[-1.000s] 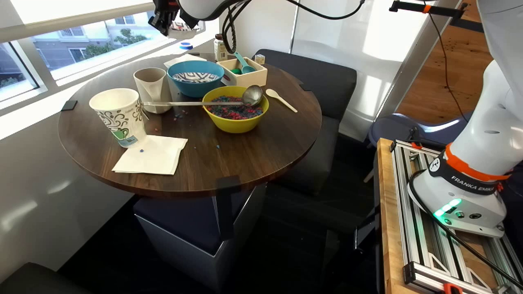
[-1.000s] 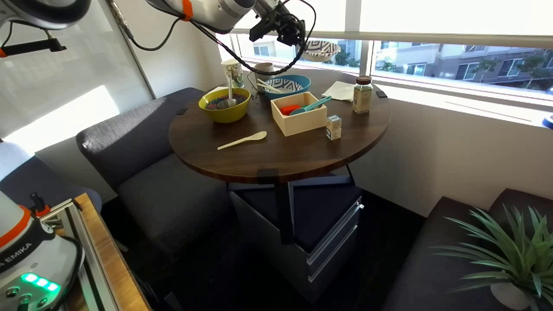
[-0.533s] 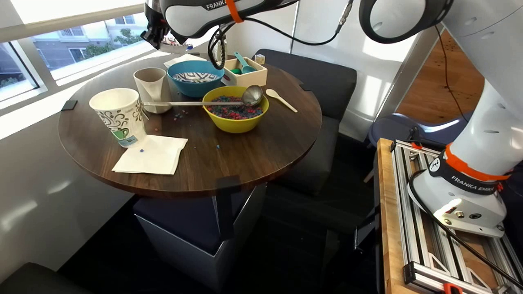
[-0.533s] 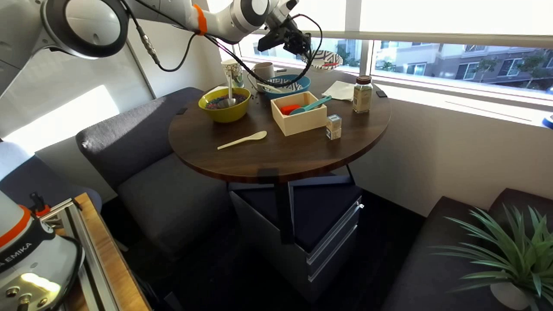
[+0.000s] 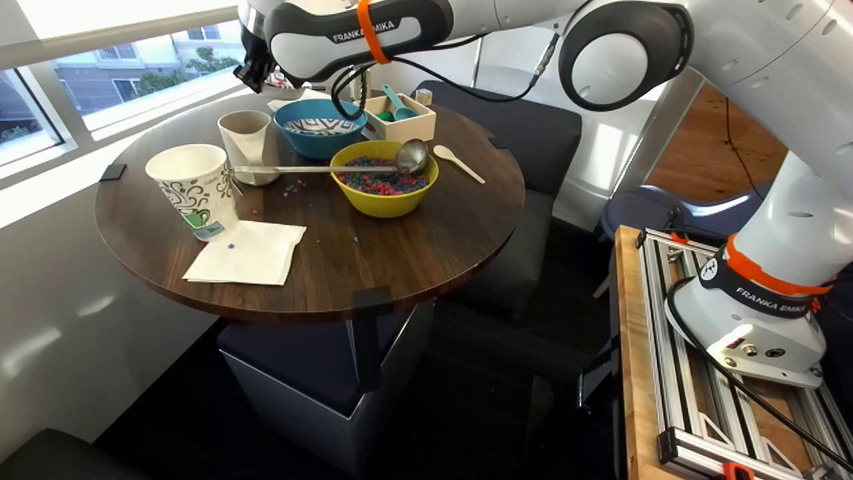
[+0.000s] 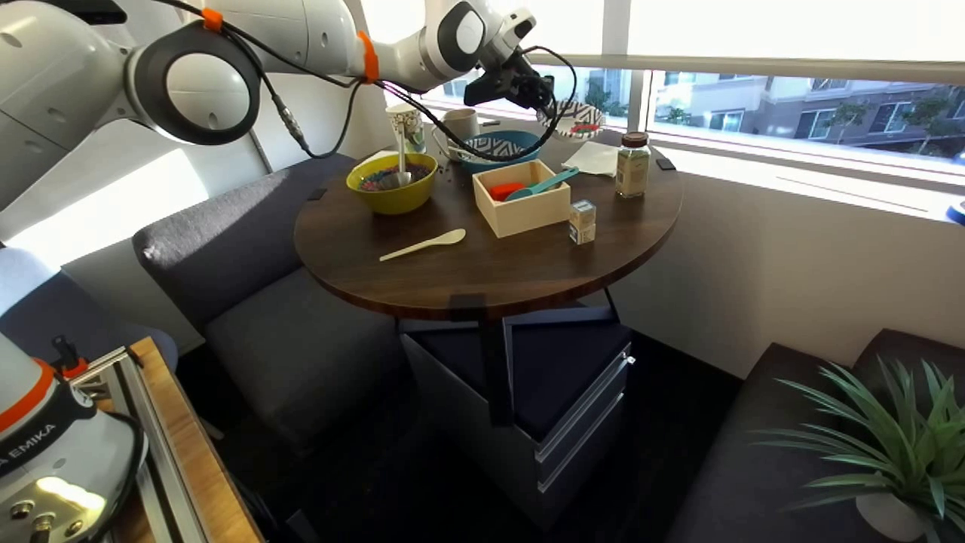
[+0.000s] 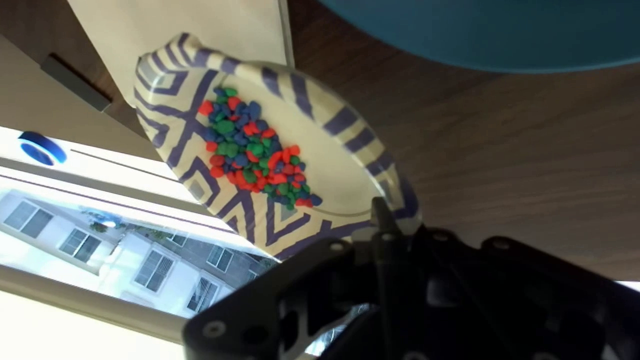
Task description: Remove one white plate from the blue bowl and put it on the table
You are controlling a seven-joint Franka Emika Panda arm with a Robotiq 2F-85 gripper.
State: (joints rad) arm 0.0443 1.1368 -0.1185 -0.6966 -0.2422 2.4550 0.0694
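Note:
My gripper point(image 7: 395, 222) is shut on the rim of a white plate point(image 7: 335, 165) with a dark blue pattern. Red, green and blue bits lie in this plate. It is tilted and held in the air near the window, in both exterior views point(image 5: 285, 92) point(image 6: 574, 117). The blue bowl point(image 5: 320, 145) stands on the table point(image 5: 413, 260), beside the held plate; its wall shows at the top right of the wrist view point(image 7: 500, 40). Another white patterned plate point(image 5: 316, 125) sits inside the blue bowl. The gripper's fingertips are dark and partly hidden in the exterior views.
A white napkin point(image 6: 595, 158) lies below the held plate. A glass jar point(image 6: 632, 170), a wooden box point(image 6: 524, 215) and a small box point(image 6: 582, 222) stand close by. A grey mug point(image 5: 250, 143), a paper cup point(image 5: 193, 187) and a yellow bowl point(image 5: 383, 203) with a ladle are also there.
My gripper and the held plate have come down towards the table. The plate's tilt has changed, and red bits in it now show in an exterior view. The things on the table stay put.

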